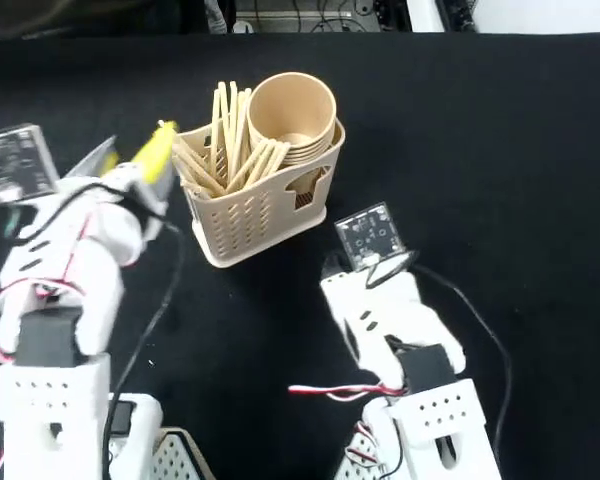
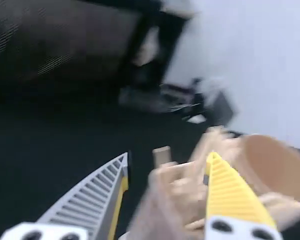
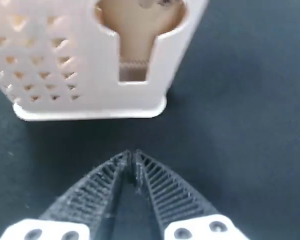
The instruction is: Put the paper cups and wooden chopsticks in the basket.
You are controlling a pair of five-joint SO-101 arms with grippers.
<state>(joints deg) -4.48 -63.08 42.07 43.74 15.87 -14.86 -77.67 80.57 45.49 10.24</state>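
The left claw (image 1: 125, 158) is released. Just ahead of it, stiff, slippery pale wooden chopsticks (image 1: 230, 140) and light, crushable stacked tan paper cups (image 1: 292, 110) sit in the beige perforated plastic basket (image 1: 255, 215). Any further grip probably suits the sticks' middle or a cup's rim. The right claw (image 3: 135, 159) is clenched on nothing.

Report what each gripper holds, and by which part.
Nothing is held. The left gripper stands open by the chopsticks in the basket; the right gripper is shut, empty.
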